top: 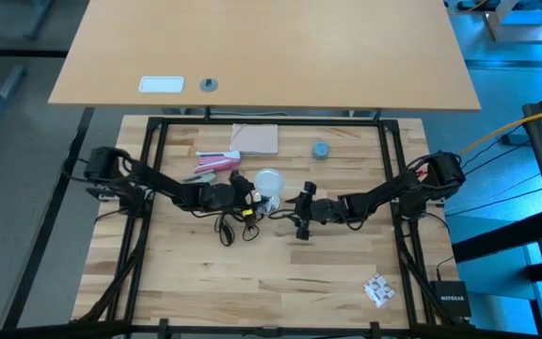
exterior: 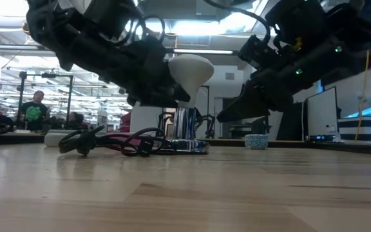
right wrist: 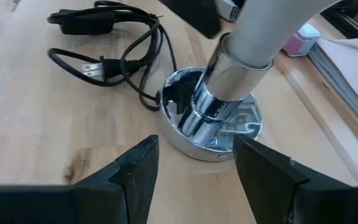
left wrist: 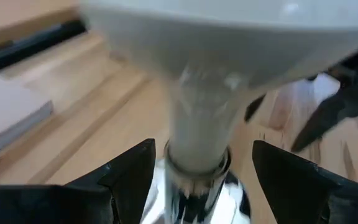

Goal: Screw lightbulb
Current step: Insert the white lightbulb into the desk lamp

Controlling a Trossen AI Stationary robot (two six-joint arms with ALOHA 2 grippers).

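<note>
The white frosted lightbulb (top: 269, 179) stands upright with its narrow end in the chrome socket (exterior: 185, 125), whose round base (right wrist: 191, 140) rests on the table. A black cord (right wrist: 104, 43) lies coiled beside the base. My left gripper (left wrist: 197, 180) is open, one finger on each side of the bulb's neck (left wrist: 197, 143), with a gap showing on both sides. My right gripper (right wrist: 194, 174) is open and empty, low over the table, just right of the socket base and pointing at it.
A blue-grey round cap (top: 320, 150) lies at the far right of the bulb. A flat pad (top: 254, 138) and a pink thing (top: 216, 160) lie behind it. A small packet (top: 378, 290) lies near the front right. A person (exterior: 36, 109) stands in the room beyond.
</note>
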